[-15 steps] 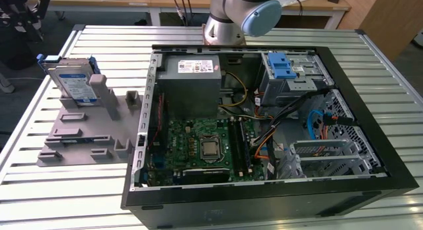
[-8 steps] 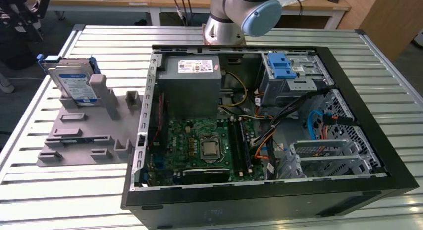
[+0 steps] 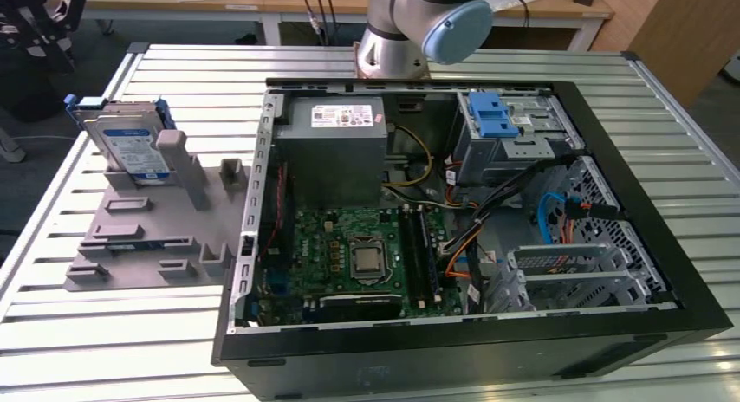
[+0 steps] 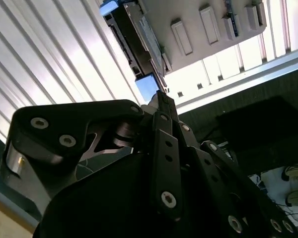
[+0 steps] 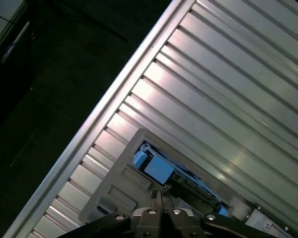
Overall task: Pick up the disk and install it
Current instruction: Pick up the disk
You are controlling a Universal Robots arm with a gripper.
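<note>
The disk (image 3: 130, 142) stands on edge in a grey holder (image 3: 127, 237) at the exterior view's left, beside the open computer case (image 3: 647, 220). It is silver with a blue-and-white label and a blue frame. In the first wrist view, my gripper (image 5: 163, 190) hangs above the disk (image 5: 159, 168), its two fingers pressed together with nothing between them. The second wrist view also has the shut gripper (image 4: 161, 96), close to the blue end of the disk (image 4: 139, 34), apart from it.
The arm's base (image 3: 417, 29) stands behind the case. Inside the case are a grey power supply (image 3: 335, 151), a green motherboard (image 3: 359, 255) and a drive cage with a blue latch (image 3: 495, 116). Everything rests on a slatted metal table (image 3: 69, 333).
</note>
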